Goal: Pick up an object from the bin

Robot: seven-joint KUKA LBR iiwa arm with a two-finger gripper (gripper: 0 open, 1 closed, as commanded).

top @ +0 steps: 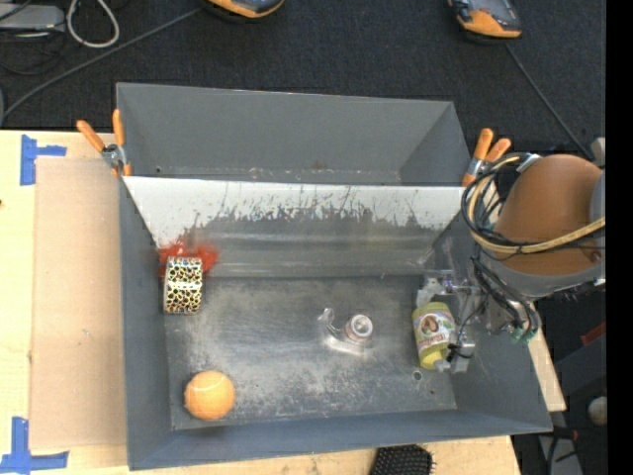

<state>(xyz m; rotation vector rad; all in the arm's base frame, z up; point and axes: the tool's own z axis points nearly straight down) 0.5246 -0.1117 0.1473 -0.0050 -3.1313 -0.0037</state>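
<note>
My gripper [457, 317] is low at the right end of the bin floor, under the orange-covered wrist. Right against its left side is a small green and yellow can with a picture label [431, 332], lying close to the right wall. A small clear plastic piece with a round red-and-white cap [349, 330] lies on the floor to the left of the can, apart from it.
A leopard-print box with a separate red thing behind it stands near the left wall. An orange ball [209, 395] rests in the front left corner. The arm and its cables hang over the bin's right rim.
</note>
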